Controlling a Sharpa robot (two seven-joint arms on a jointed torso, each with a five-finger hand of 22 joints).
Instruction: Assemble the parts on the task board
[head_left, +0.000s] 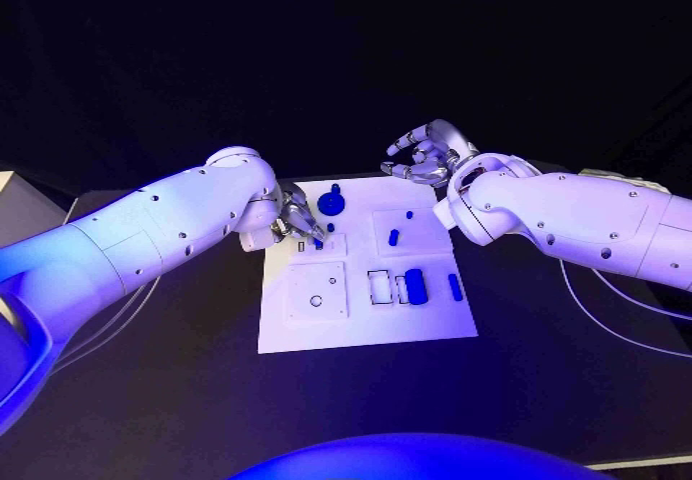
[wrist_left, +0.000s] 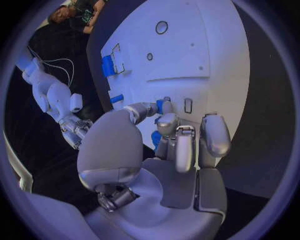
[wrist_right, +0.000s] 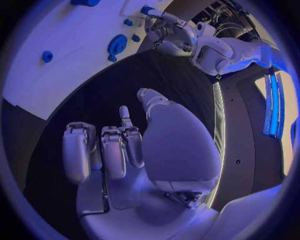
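Dark room, black table (head_left: 173, 400), white task board (head_left: 361, 325), left hand (head_left: 299, 222) pinching blue part (wrist_left: 160, 106), right hand (head_left: 418, 155) curled, holding nothing

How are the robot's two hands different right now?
The left hand is down over the white board, pinching a small blue part; the right hand is off the board's far edge and holds nothing. The left hand's fingertips point down; the right hand's curl inward. Both are silver.
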